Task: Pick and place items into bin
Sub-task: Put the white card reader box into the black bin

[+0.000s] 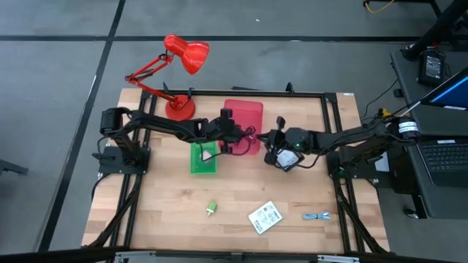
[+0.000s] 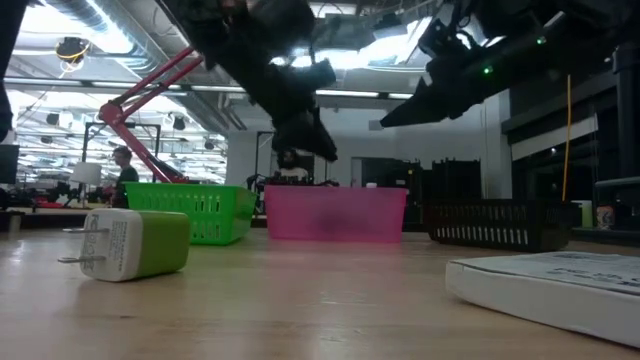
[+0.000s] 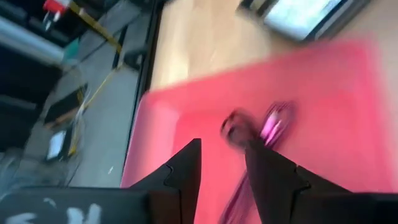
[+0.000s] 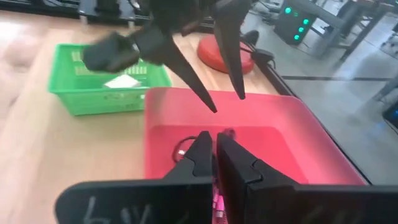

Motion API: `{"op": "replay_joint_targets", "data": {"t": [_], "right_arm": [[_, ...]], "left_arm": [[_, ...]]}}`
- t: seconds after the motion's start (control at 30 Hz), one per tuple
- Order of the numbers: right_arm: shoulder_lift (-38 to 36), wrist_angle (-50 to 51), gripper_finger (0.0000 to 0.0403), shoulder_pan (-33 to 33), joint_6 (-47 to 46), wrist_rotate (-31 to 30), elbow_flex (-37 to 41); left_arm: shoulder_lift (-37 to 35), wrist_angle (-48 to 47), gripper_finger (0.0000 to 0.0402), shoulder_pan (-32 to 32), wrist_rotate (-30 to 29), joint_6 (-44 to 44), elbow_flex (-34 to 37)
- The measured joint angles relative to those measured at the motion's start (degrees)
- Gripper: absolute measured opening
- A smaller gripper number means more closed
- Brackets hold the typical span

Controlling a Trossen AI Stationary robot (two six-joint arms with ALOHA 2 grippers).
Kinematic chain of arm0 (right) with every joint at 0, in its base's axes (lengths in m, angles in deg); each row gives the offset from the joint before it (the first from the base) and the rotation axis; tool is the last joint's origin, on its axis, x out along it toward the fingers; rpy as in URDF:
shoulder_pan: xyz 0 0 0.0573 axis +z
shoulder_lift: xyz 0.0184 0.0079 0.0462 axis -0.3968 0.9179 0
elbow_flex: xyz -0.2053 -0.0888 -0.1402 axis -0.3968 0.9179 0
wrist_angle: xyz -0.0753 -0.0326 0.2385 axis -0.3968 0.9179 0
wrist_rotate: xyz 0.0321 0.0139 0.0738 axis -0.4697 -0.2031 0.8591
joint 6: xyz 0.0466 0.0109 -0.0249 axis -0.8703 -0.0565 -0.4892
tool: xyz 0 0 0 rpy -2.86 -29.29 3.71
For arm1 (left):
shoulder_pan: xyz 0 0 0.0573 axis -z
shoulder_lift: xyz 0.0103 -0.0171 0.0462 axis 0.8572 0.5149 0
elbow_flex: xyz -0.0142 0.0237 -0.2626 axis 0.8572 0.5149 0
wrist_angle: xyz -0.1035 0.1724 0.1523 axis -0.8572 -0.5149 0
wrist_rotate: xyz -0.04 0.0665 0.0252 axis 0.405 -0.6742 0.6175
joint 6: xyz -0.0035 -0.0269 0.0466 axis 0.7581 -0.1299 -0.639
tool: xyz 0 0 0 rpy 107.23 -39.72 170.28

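Observation:
My left gripper (image 1: 243, 139) (image 3: 222, 146) hangs open over the pink bin (image 1: 245, 111) (image 3: 163, 112). A maroon coiled cable (image 3: 256, 126) (image 1: 253, 136) is inside that bin, just beyond the fingers. My right gripper (image 1: 269, 140) (image 4: 213, 135) is shut at the bin's right side, pointing into the pink bin (image 4: 280, 155). One white packet (image 1: 208, 153) (image 4: 121, 81) lies in the green bin (image 1: 196, 165). On the table rest a second white packet (image 1: 265, 217), a green piece (image 1: 210, 208) (image 2: 130, 245) and a blue-grey cable (image 1: 316, 216). A black cable shows. My left gripper comes at the pink bin from above with open fingers. A strand of the maroon cable (image 3: 239, 186) runs beside one finger (image 3: 267, 171); blur keeps me from telling whether they touch.
A red desk lamp (image 1: 183, 58) stands on its base (image 1: 179, 108) at the far edge, left of the pink bin. A black basket (image 2: 500, 225) shows on the table in the low view. A laptop (image 1: 446, 146) sits on a side desk to the right.

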Motion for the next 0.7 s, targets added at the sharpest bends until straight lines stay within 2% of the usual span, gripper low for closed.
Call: {"op": "replay_joint_targets", "data": {"t": [0.17, 0.37, 0.6, 0.7], "right_arm": [[-1.7, 0.0, 0.0007, 2.4, 0.0, 0.0, 0.0], [-6.7, 2.1, 0.0007, 7.1, -0.1, 0.0, 0.0], [-9.4, 5.4, 0.0007, 13.6, -4.7, 0.3, 0.0], [-9.1, 6.8, 0.0007, 16.5, -6.3, 0.4, 0.0]], "left_arm": [[-4.5, -1.9, 0.011, 3.8, 4.0, 1.2, 0.0], [-8.1, -3.1, 0.0097, 7.6, 14.1, 9.0, 0.0], [-7.4, -1.8, 0.0078, 14.5, 14.6, 12.3, 0.0], [-6.5, 1.9, 0.0069, 17.8, 14.4, 13.2, 0.0]]}}
